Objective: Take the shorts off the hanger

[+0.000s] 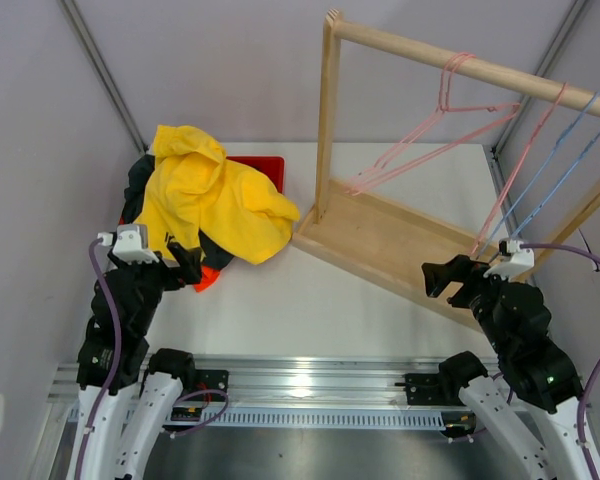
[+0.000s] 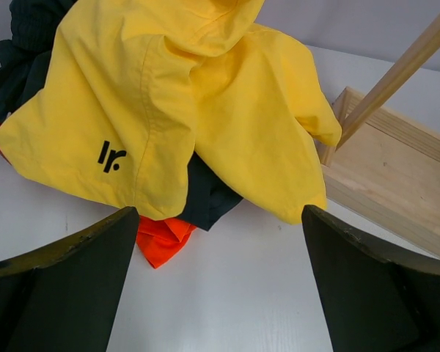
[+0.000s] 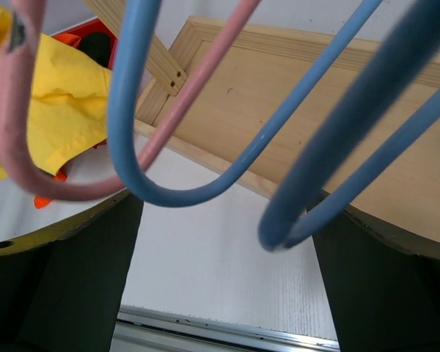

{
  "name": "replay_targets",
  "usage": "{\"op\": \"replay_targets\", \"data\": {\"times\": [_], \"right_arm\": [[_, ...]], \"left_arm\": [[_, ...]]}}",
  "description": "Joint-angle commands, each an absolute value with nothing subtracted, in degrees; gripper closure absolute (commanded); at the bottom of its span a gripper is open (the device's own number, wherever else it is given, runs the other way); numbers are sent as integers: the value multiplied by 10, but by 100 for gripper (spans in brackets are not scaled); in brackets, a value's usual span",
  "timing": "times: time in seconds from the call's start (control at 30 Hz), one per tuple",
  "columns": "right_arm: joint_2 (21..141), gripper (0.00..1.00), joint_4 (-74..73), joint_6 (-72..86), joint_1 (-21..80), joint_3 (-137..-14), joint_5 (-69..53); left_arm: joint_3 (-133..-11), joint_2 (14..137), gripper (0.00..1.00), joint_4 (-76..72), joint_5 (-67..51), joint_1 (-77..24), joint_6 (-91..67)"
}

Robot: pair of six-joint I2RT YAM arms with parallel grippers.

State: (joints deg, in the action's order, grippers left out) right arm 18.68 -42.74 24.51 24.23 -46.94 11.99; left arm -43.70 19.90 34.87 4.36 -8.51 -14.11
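At the far left of the table point(image 1: 310, 300), the shorts lay in one heap, partly over a red bin point(image 1: 265, 168). The yellow pair point(image 1: 215, 195) was on top, an orange pair point(image 2: 161, 238) poked out at the near edge, and dark fabric point(image 2: 22, 59) lay beneath and behind. No pink patterned pair could be made out. Every hanger on the wooden rack point(image 1: 390, 240) hung bare, the pink hangers point(image 3: 13, 132) and the blue hangers point(image 3: 125, 110) alike, so I judged the removal complete or nearly so.

The left gripper point(image 1: 188, 264) stood with fingers wide apart and empty. The heap was directly ahead of its tips and just beyond them, the orange hem nearest. The right gripper point(image 1: 450, 277), likewise spread and holding nothing, sat at the rack's near right end, with bare hanger loops just in front of it. The heap lay well apart from it, across the rack's base.

Any further handling of the shorts would fall to the left arm. The heap was crumpled and showed no clear long axis.
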Motion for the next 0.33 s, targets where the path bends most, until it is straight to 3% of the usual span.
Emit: {"op": "replay_targets", "data": {"times": [0.0,0.3], "right_arm": [[178,1,-414,236,242,-471,118],[161,1,-412,236,243,-469,119]], "left_arm": [[-439,208,1,336,46,-88,-149],[-453,235,1,351,69,-89,-155]]}}
